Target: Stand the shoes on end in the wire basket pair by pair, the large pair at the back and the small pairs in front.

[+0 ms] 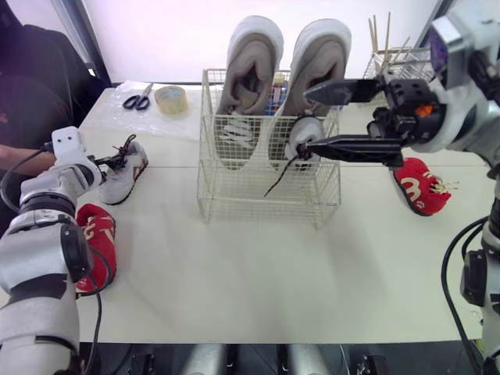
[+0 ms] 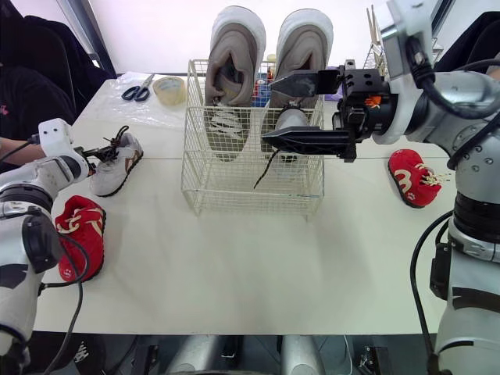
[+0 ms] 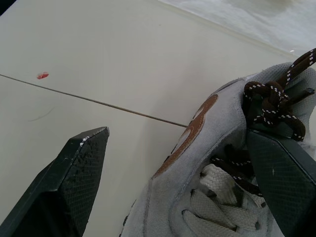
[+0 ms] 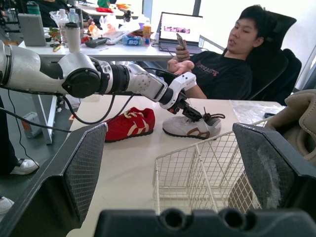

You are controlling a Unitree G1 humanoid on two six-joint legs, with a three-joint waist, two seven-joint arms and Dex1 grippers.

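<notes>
The wire basket (image 1: 234, 195) stands mid-table with two large grey shoes (image 1: 250, 70) on end at its back. A small grey shoe (image 1: 301, 137) stands in the front right part, dark laces hanging out. My right gripper (image 1: 306, 119) hovers at the basket's right side, open wide, both fingers at the same height above that shoe. Its mate, a small grey shoe (image 1: 125, 168) with brown trim, lies on the table at the left. My left gripper (image 3: 176, 133) is open astride its side wall, one finger inside the opening. One red shoe (image 1: 98, 242) lies front left, another (image 1: 422, 186) at the right.
Scissors (image 1: 138, 100) and a tape roll (image 1: 170, 98) lie on a plastic sheet behind the left grey shoe. A wire rack with sticks (image 1: 391, 55) stands at the back right. A person (image 4: 222, 64) sits beyond the table's left end.
</notes>
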